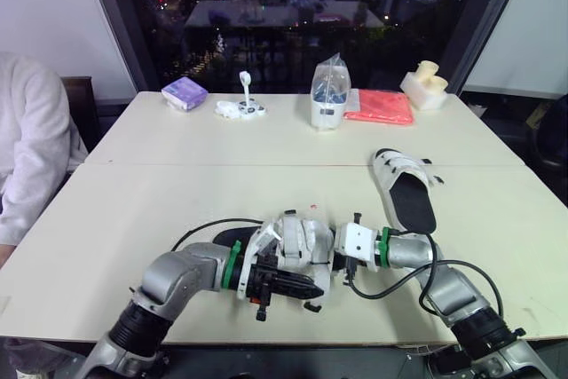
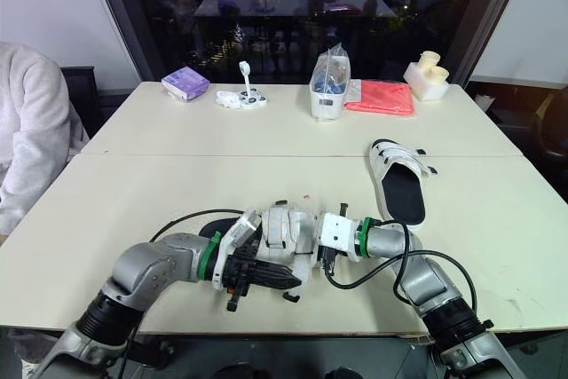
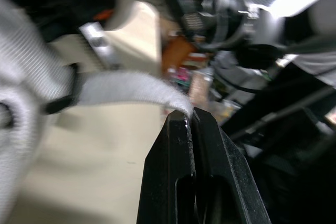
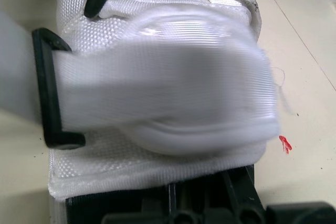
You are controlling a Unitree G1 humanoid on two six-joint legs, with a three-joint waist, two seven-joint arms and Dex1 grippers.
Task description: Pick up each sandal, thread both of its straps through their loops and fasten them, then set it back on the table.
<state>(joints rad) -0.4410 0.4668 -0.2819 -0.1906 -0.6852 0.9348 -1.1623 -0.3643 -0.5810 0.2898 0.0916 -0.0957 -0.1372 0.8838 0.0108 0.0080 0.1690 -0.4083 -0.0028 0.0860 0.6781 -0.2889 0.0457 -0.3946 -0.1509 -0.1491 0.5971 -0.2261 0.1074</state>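
A white strapped sandal (image 1: 297, 235) with a black sole is held just above the near table's front edge between both grippers. My left gripper (image 1: 300, 290) comes in from the left, and in the left wrist view it (image 3: 190, 115) is shut on the tip of a white strap (image 3: 126, 87). My right gripper (image 1: 335, 260) holds the sandal from the right. In the right wrist view a strap (image 4: 157, 103) runs through a black loop (image 4: 50, 93). A second sandal (image 1: 404, 188) lies flat on the table at the right, sole down.
On the far table stand a purple packet (image 1: 185, 93), small white parts (image 1: 241, 109), a clear bagged container (image 1: 328, 95), a red cloth (image 1: 380, 106) and a pale yellow object (image 1: 426, 84). A person's sleeve (image 1: 27, 148) is at the left edge. Black cables trail from both wrists.
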